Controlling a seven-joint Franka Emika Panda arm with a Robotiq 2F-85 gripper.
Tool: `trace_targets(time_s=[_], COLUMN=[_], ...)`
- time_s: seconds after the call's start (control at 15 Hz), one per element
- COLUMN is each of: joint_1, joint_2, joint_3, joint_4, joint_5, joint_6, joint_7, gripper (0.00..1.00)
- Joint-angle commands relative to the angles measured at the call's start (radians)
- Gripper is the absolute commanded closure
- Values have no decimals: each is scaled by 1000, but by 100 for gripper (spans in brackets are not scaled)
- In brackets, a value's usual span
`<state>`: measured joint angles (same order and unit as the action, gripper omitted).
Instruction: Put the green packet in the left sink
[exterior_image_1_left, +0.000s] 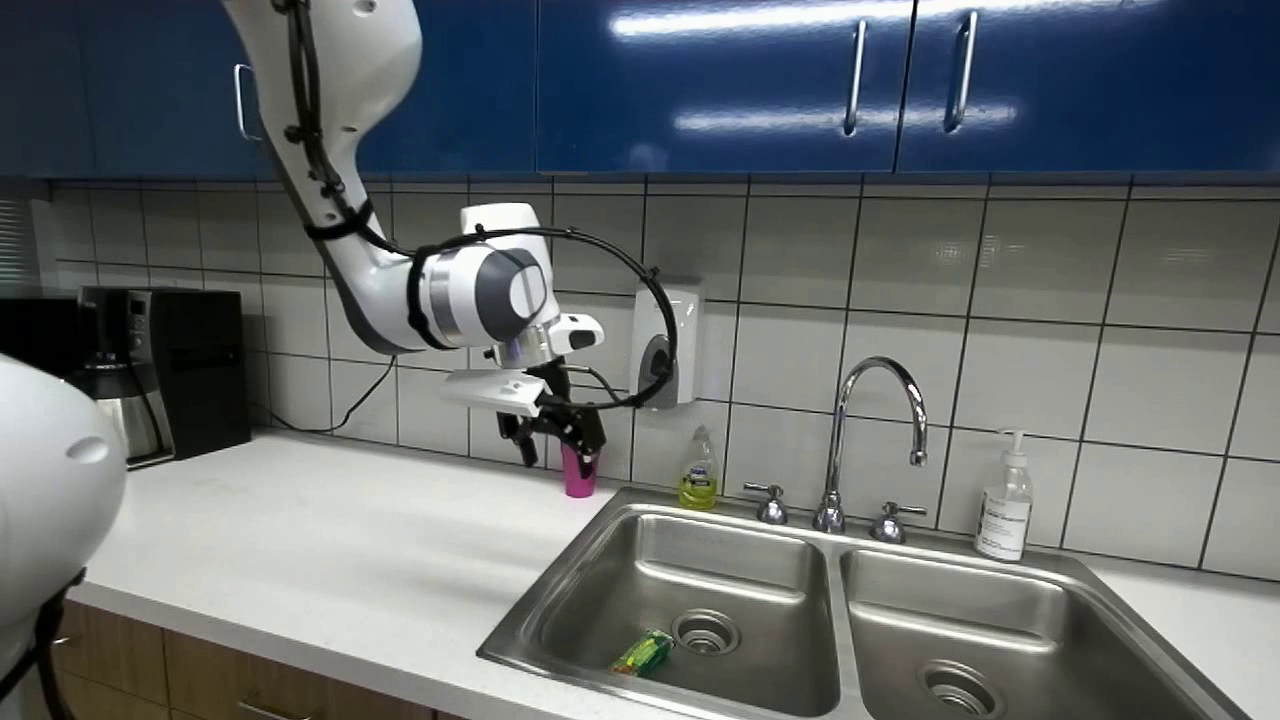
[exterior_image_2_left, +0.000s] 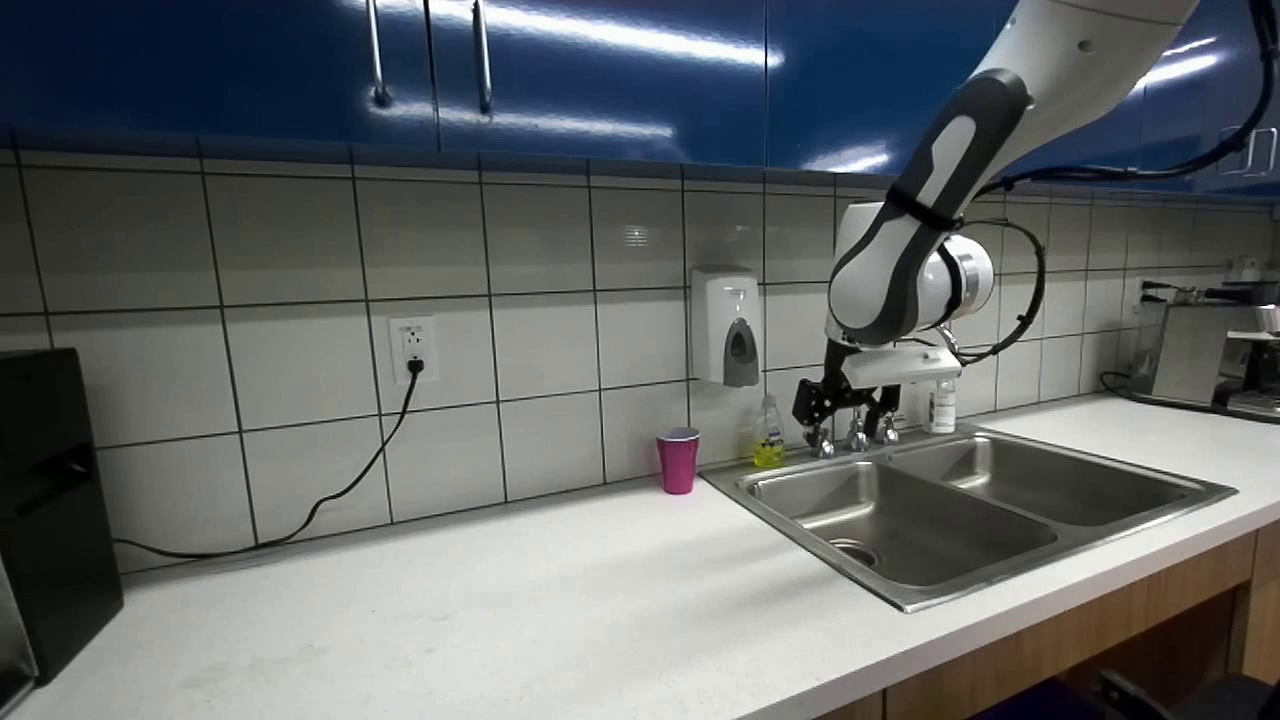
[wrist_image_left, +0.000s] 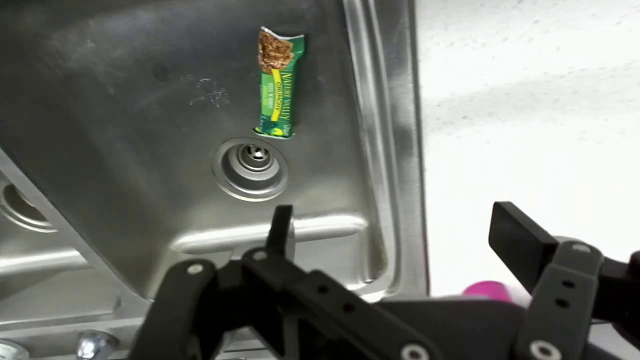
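The green packet (exterior_image_1_left: 644, 653) lies flat on the bottom of the left sink (exterior_image_1_left: 735, 550), beside the round drain. In the wrist view the packet (wrist_image_left: 276, 90) shows whole, with brown and yellow print, in the left sink (wrist_image_left: 150, 100). In an exterior view the left sink (exterior_image_2_left: 930, 530) shows but the packet is hidden by its walls. My gripper (exterior_image_1_left: 557, 462) is open and empty, raised above the counter and sink edge. It also shows in an exterior view (exterior_image_2_left: 848, 432). In the wrist view the fingers (wrist_image_left: 393, 212) are wide apart with nothing between them.
A pink cup (exterior_image_2_left: 678, 462) stands by the sink's rear corner. A dish soap bottle (exterior_image_1_left: 699, 475), the faucet (exterior_image_1_left: 838, 450) and a pump bottle (exterior_image_1_left: 1005, 500) line the sink's back. The right basin (exterior_image_1_left: 950, 590) adjoins. A soap dispenser (exterior_image_2_left: 726, 325) hangs on the wall.
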<state>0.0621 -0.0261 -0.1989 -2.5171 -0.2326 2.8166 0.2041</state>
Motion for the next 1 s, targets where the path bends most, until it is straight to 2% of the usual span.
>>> trace_targets(time_s=[0.0, 0.2, 0.4, 0.67, 0.93], joint_1=[-3, 42, 67, 90, 92], joint_2=[-175, -256, -307, -341, -363], joint_3=[120, 184, 221, 233, 246], joint_4=[-102, -111, -87, -63, -51], joint_5=[71, 229, 295, 356, 372], joint_6=[-66, -227, -429, -638, -743], joint_7=[-28, -76, -88, -140, -170], gripper=[0, 0, 0, 0, 0])
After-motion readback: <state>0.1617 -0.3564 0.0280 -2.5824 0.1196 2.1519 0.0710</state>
